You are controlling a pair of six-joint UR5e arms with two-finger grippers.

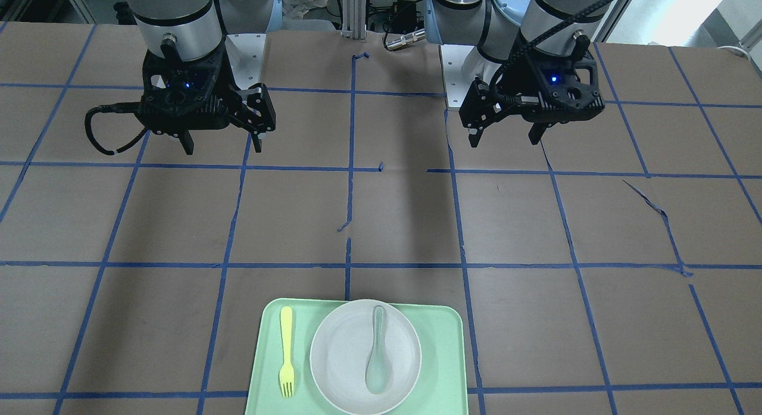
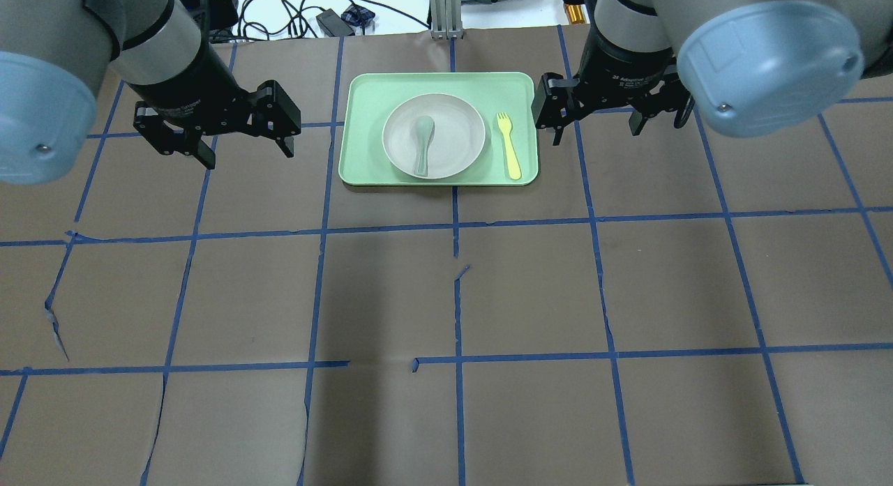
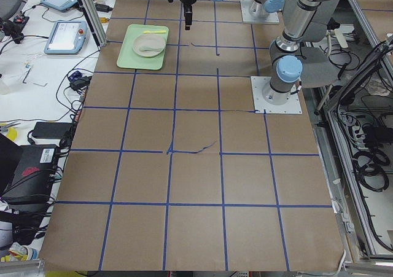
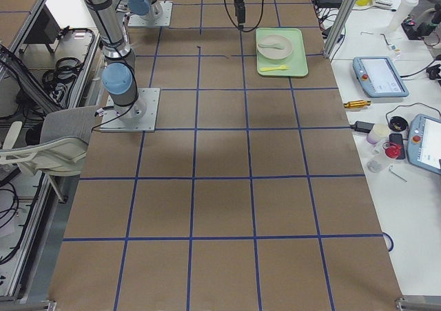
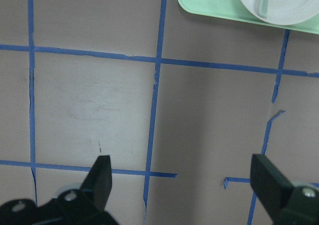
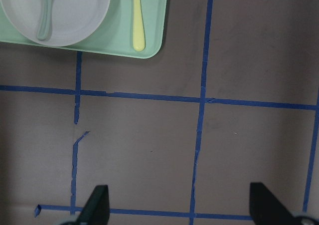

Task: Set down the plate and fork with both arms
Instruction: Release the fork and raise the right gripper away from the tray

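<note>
The off-white plate lies in the middle of the mint-green tray at the table's far edge from me. The pale-yellow fork lies flat on the tray beside the plate, on my right. In the overhead view the plate and fork sit between my grippers. My left gripper hangs open and empty above the table left of the tray. My right gripper hangs open and empty just right of the tray. Both wrist views show spread fingers with nothing between them.
A grey-green spoon lies in the plate. An aluminium post stands at the table edge behind the tray. The brown table cover has blue tape lines, torn in places. Tablets and cables lie on the side bench.
</note>
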